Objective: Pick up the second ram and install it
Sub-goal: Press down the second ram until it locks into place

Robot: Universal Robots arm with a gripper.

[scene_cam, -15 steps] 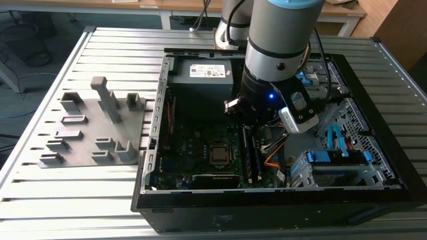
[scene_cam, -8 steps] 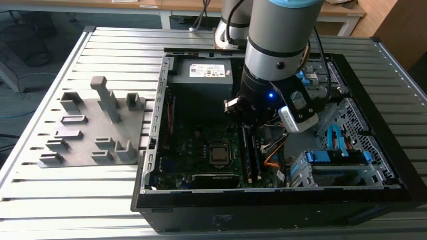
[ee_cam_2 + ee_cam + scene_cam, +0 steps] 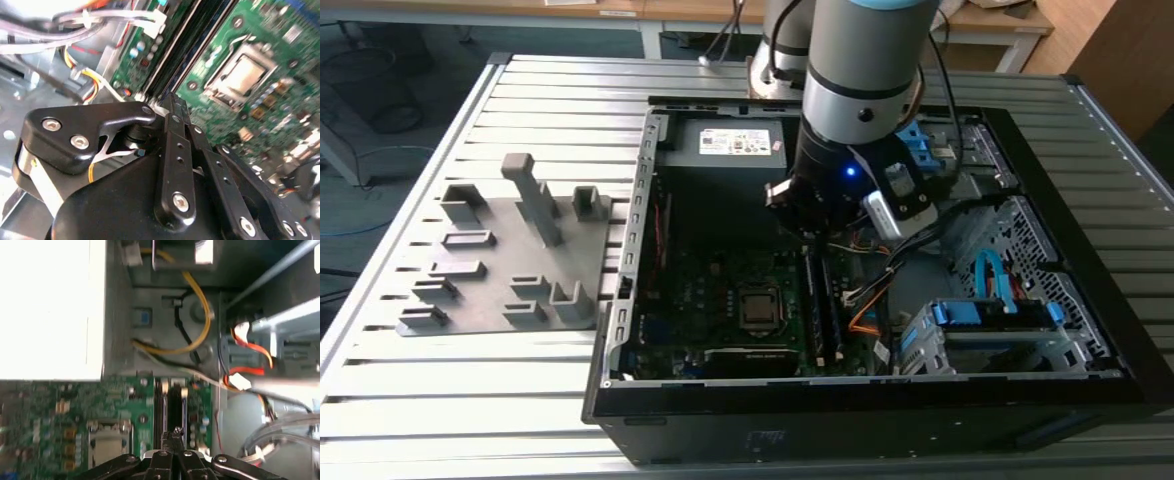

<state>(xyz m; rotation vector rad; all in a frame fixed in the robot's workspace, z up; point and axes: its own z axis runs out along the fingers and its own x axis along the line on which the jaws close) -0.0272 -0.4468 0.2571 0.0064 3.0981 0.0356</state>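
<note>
Your one end effector [image 3: 172,437] hangs pinched narrow (nothing held) over the memory slots [image 3: 819,300] of the one open computer case [image 3: 624,290] on the table [image 3: 467,400].

- A grey moulded fixture tray [image 3: 507,255] lies on the slatted metal bench [image 3: 454,400].
- Beside it, an open black computer case [image 3: 854,420] holds a green motherboard [image 3: 720,300], possibly with yellow cables [image 3: 200,315].

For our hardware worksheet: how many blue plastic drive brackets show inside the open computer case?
2. One blue bracket sits beside the arm, upper right in the exterior view; the other bracket fronts the drive cage at lower right. The arm may hide more.
</note>
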